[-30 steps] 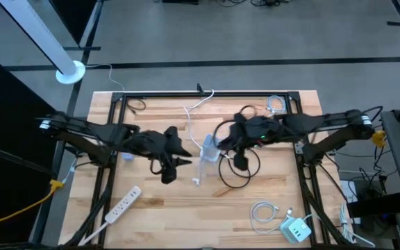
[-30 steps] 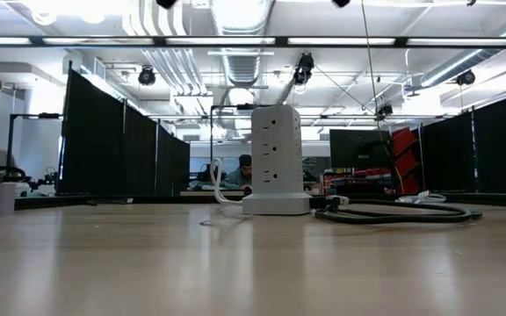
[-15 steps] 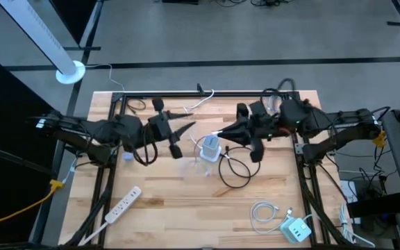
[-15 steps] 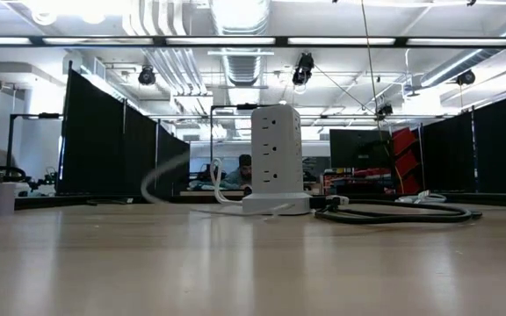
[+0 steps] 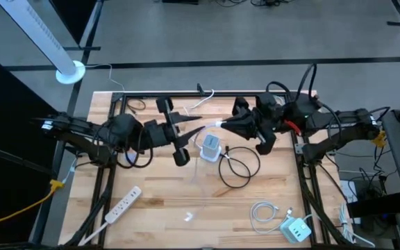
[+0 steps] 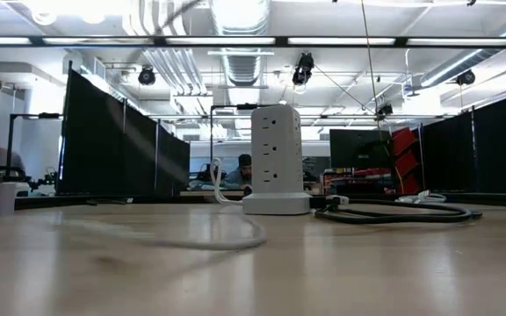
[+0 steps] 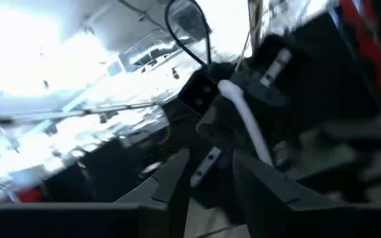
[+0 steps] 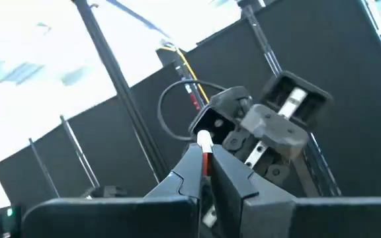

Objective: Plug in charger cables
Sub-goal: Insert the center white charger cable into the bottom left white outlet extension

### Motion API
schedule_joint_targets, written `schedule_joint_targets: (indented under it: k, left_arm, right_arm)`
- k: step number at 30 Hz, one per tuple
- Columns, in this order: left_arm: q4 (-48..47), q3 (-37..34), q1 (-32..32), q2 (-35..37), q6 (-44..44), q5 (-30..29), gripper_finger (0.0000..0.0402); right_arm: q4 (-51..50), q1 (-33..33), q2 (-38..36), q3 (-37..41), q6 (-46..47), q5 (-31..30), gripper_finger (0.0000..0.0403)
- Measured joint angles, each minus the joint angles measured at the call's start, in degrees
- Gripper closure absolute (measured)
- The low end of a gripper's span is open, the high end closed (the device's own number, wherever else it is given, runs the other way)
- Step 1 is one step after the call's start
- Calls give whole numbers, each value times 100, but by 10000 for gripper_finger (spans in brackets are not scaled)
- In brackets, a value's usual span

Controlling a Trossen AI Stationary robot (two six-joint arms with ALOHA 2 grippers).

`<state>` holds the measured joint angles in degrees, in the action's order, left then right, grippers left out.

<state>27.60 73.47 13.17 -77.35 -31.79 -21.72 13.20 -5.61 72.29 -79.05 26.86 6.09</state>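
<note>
1. In the high view both arms meet over the middle of the table (image 5: 158, 208), above a white tower power strip (image 5: 211, 146) standing at frame centre.
2. The right gripper (image 5: 222, 126) comes in from the right of the frame; its fingers are pressed together on the end of a white cable (image 5: 211, 125). In the right wrist view a small white plug tip (image 8: 204, 140) shows just above the closed fingertips.
3. The left gripper (image 5: 198, 121) comes in from the left, its tips pointing at the right gripper and close to it. In the left wrist view its fingers (image 7: 170, 182) stand a little apart with nothing between them, and the white cable (image 7: 247, 122) runs from the other gripper toward them.
4. A black cable (image 5: 238, 167) lies in loops just right of the tower.
5. Another white cable (image 5: 264, 215) lies coiled at lower right beside a white charger block (image 5: 296, 228).
6. A flat white power strip (image 5: 122, 203) lies at lower left.
</note>
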Motion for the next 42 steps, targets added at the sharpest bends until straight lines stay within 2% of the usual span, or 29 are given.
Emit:
schedule_joint_targets:
  k: [5,8,13,19,21,24,28,35,42]
  left_arm:
    - [456,0,-148,-12,1095,336,293]
    - [459,0,-242,-16,1143,609,285]
    - [591,0,-330,-38,1181,628,275]
    - [1262,8,-371,-460,1182,808,278]
    - [1420,79,-360,-578,1185,846,283]
    - [1670,209,-330,-608,1317,905,292]
    - [1841,362,-322,-521,1551,997,298]
    - [1660,520,-326,-533,1876,1069,293]
    - [1067,518,-401,-545,1872,1021,298]
  right_arm:
    - [468,4,0,0,-302,46,399]
    - [895,2,24,-2,-433,288,399]
    - [1491,1,166,-4,-502,595,399]
    - [1591,76,447,-7,-658,570,399]
    - [1503,76,485,-6,-943,395,399]
    - [1357,71,445,-4,-1326,142,399]
    - [1326,63,420,-7,-1406,133,399]
    - [1513,61,520,-7,-1603,-59,399]
    - [2372,-14,496,-7,-1313,749,399]
